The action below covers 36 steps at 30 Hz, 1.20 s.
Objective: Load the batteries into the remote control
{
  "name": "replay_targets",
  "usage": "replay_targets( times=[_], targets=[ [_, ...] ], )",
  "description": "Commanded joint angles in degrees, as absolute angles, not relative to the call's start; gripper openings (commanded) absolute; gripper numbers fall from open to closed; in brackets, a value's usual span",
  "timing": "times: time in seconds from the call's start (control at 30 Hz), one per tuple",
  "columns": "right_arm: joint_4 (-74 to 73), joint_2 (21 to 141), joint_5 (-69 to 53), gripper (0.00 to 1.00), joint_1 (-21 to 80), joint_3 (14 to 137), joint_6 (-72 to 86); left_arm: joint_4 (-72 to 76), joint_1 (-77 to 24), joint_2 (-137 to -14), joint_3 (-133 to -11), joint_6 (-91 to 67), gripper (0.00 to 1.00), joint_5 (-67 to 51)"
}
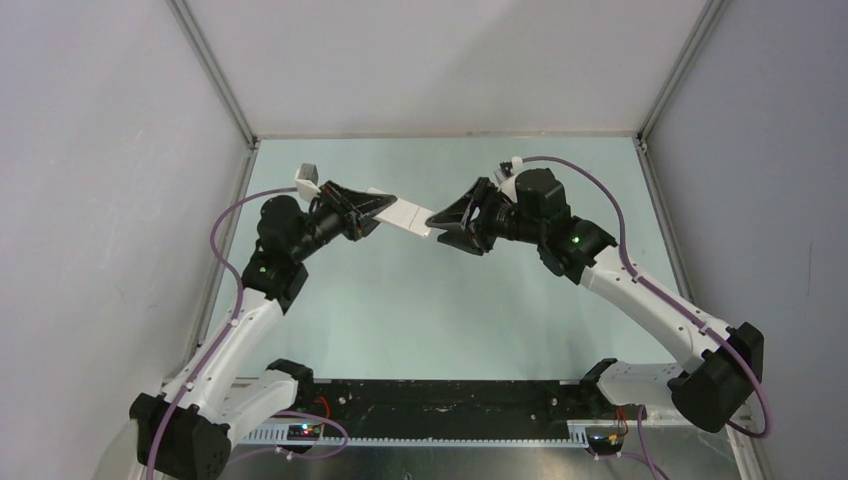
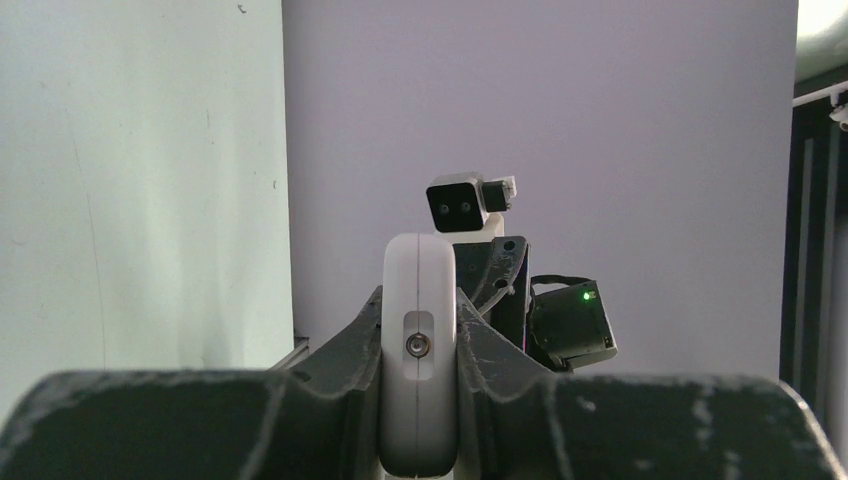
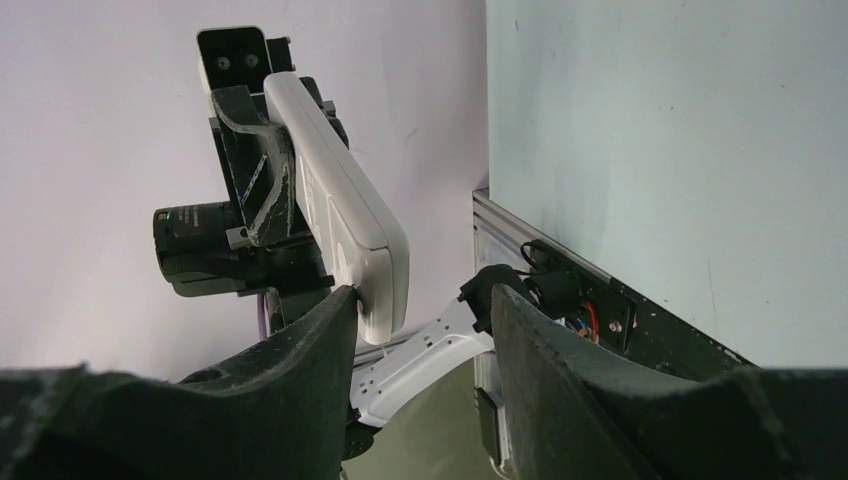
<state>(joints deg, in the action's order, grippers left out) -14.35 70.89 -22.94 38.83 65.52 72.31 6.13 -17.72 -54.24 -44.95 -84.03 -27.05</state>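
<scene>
Plainly, nothing here proves the loading is finished. The batteries, one blue and one orange, show in no view, and no open compartment or loose cover is visible, so I cannot tell whether they sit inside or are yet to go in.

What does show is the small white rectangular plastic remote control [image 1: 405, 213], held in the air by the left gripper [image 1: 362, 212]. That gripper's black fingers [image 2: 340, 370] are clamped tight on the two broad faces of one end. From the left gripper the handset juts out roughly level toward the right gripper [image 1: 447, 222], which sits at the handset's far end. The right gripper's jaws stand apart. The remote's rounded corner lies against one finger [image 3: 300, 350] with clear space to the other, so by my reading it grips nothing.

The handset looks whole. It has a smooth, rounded white shell with a seam down its narrow edge and a small round fitting recessed in the end face. Faint marks on one broad face are probably buttons.
</scene>
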Motion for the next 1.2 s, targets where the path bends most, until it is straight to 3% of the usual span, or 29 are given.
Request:
replay_targets(
  times=[0.0,0.33,0.83,1.07,1.17],
  targets=[
    [-16.0,69.5,-22.4,0.57,38.4,65.9,70.9,11.8,-17.7,-53.5,-46.0,-86.6,0.0,-26.4],
    [-11.8,70.2,-23.1,0.6,38.8,65.8,69.7,11.8,-17.7,-53.1,-46.8,-88.9,0.0,-27.0],
    [-7.3,72.4,-20.8,0.57,42.0,65.7,65.8,18.9,-17.7,-52.4,-44.5,-102.4,0.0,-25.8],
    [-4.4,74.3,-20.6,0.48,42.8,64.5,65.5,22.4,-17.7,-52.7,-45.0,-105.6,0.0,-25.4],
    [-1.9,75.2,-21.7,0.39,42.8,63.8,67.1,24.4,-17.7,-52.8,-45.1,-106.9,0.0,-25.3]
  ],
)
